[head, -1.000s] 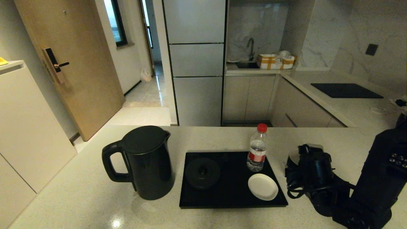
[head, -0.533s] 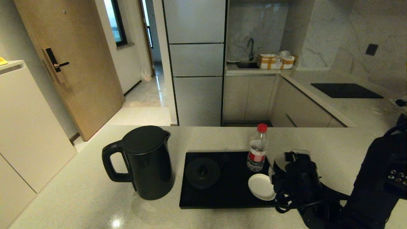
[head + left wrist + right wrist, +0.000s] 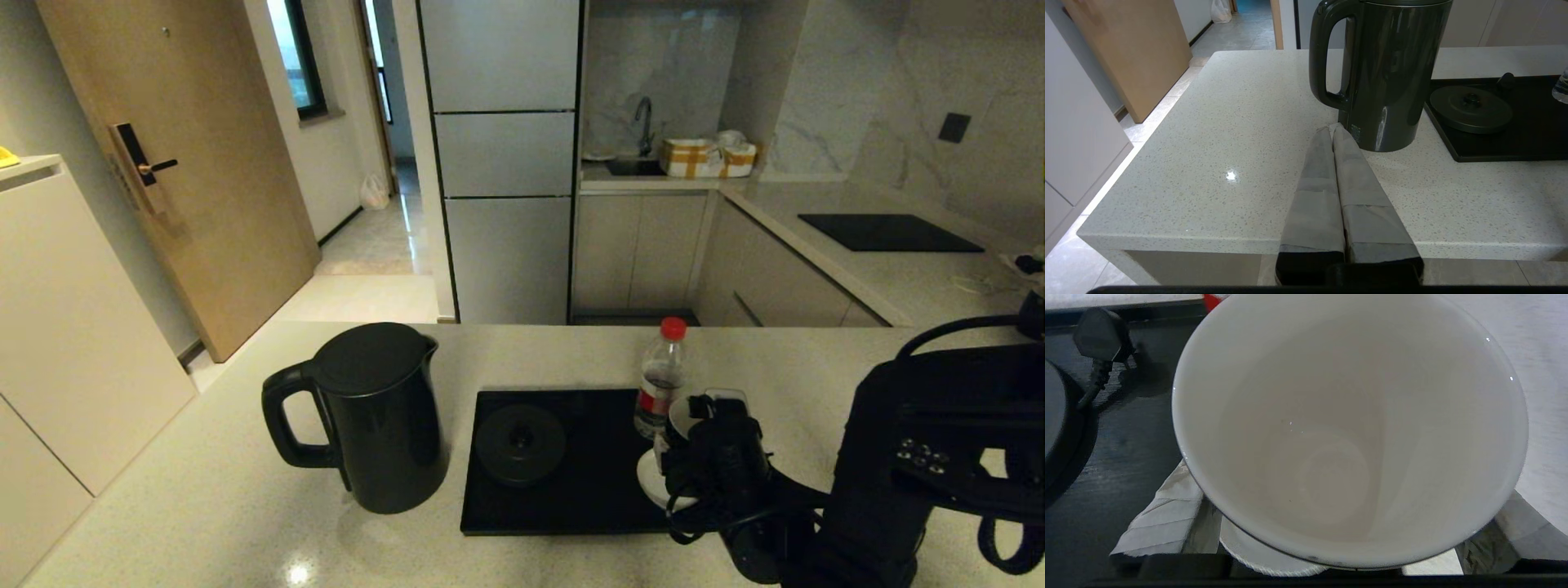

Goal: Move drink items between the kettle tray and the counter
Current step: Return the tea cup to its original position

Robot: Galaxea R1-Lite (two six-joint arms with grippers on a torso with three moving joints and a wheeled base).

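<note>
The black cup (image 3: 682, 415), white inside (image 3: 1347, 428), is held between the fingers (image 3: 1163, 514) of my right gripper (image 3: 709, 457) (image 3: 1331, 526). It hangs over the white saucer (image 3: 647, 483) (image 3: 1257, 557) at the right end of the black kettle tray (image 3: 588, 494); whether cup and saucer touch is hidden. The red-capped bottle (image 3: 660, 367) stands on the tray just behind the cup. Left of the tray, on the beige counter (image 3: 204, 506), stands the tall black kettle (image 3: 371, 416) (image 3: 1388, 73). The round kettle base (image 3: 521, 445) (image 3: 1470, 108) is bare. My left gripper (image 3: 1331, 128) is shut and empty, low at the counter's front edge near the kettle.
The kettle base's plug (image 3: 1102, 337) lies on the tray's far part. A black cooktop panel (image 3: 888, 232) sits on the far right worktop, and a sink with a faucet (image 3: 645, 122) lies behind. The counter's left edge (image 3: 1147, 134) drops to the floor.
My right arm has swung left with the cup, from the counter right of the tray to above the saucer on the tray. Kettle, bottle and left arm have stayed put.
</note>
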